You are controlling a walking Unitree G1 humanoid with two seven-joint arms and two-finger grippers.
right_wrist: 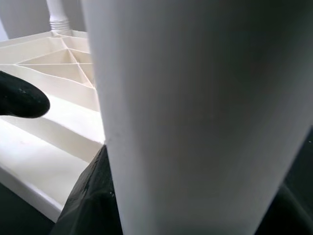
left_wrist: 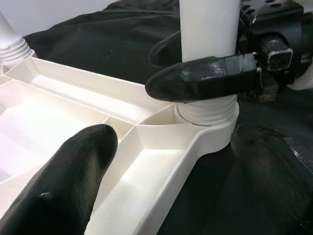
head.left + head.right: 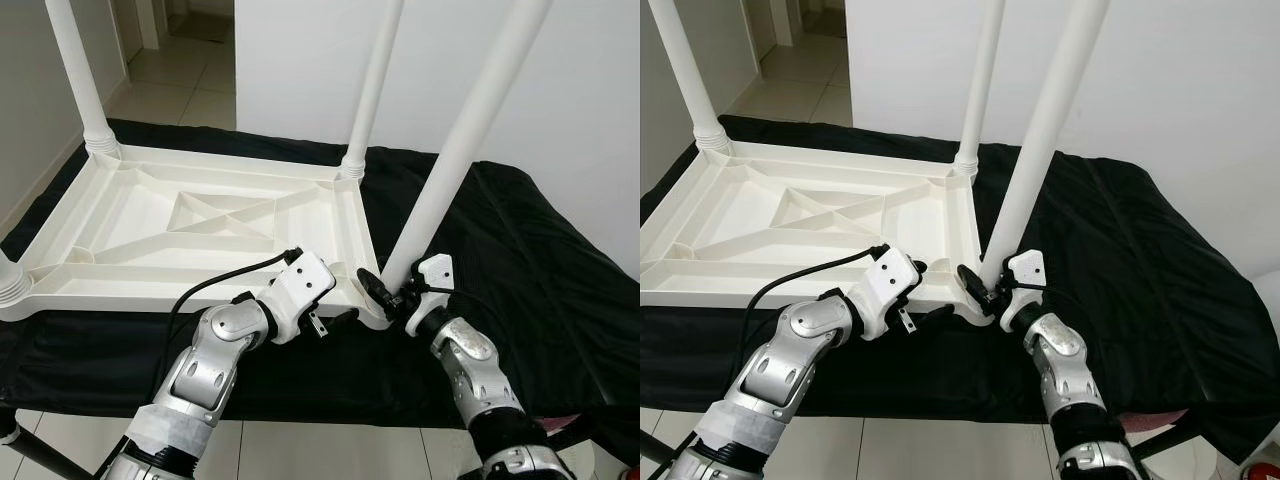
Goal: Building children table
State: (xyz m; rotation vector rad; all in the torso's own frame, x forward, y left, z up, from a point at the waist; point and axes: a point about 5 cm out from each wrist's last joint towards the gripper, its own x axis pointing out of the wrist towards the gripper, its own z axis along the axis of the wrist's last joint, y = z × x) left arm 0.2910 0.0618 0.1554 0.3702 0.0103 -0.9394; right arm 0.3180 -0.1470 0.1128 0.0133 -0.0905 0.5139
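Note:
A white plastic children's table (image 3: 120, 300) lies upside down on a black cloth, ribs facing up. White legs stand in its corners: far left (image 3: 75, 70), far right (image 3: 372, 90), and a stub at near left (image 3: 8, 280). The near right leg (image 3: 450, 160) leans slightly right in its threaded socket (image 2: 208, 110). My right gripper (image 3: 385, 288) is shut around this leg's base; its fingers (image 2: 205, 78) wrap the leg just above the socket. My left gripper (image 3: 338, 310) is open and straddles the table's near right corner, with one finger (image 2: 63, 181) over the ribs.
The black cloth (image 3: 540, 260) covers a low platform whose front edge runs just below my arms. Pale floor tiles (image 3: 300, 450) lie beneath it. A white wall (image 3: 580, 100) rises close behind on the right, and a tiled doorway (image 3: 190, 70) opens at the far left.

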